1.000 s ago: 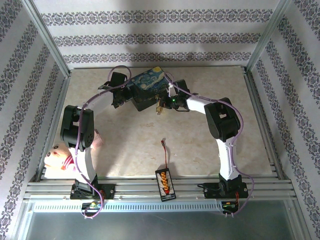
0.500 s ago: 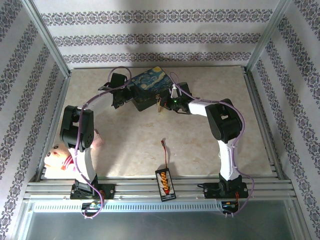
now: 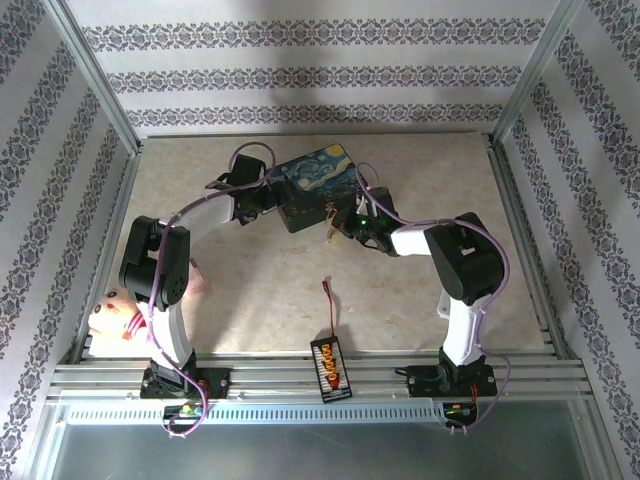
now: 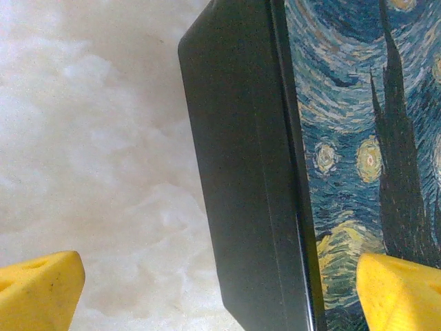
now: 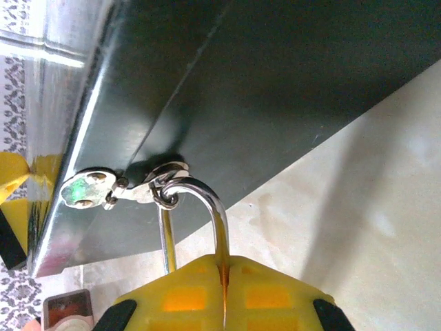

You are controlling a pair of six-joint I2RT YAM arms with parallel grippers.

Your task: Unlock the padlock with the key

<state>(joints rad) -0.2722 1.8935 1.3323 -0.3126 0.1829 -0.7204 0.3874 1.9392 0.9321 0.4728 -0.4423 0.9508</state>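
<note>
**At the right gripper [image 5: 224, 279]: padlock [image 5: 220, 227] clamped, unlocking not confirmed**

Status, as judged: the padlock is secured for the operation, but no sign of release is present. Both legs of the shackle [image 5: 187, 182] run side by side down toward the body, so the lock is taken as not yet opened. Steps left: turn the key, free the shackle, and withdraw it from the latch.

Right gripper. The jaws are closed, with the yellow pads [image 5: 275, 296] meeting along a single seam. The padlock is held between them, and only its silver shackle rises out of the seam. The pads hide the body and keyway, so it cannot be told whether the key is seated.

Just ahead of the fingertips, the shackle passes through the ring of the latch [image 5: 89, 189]. The latch is fixed to the dark wall of the box [image 5: 289, 76]. Past the lower edge of that wall lies the table [image 5: 386, 221].

Left gripper [image 4: 220, 289]. It is on the far side of the box from the right gripper, and its jaws are spread wide. One fingertip [image 4: 38, 289] is over the table and the other is over the painted lid [image 4: 358, 138], with the box edge between them. Contact with the box cannot be confirmed.
</note>
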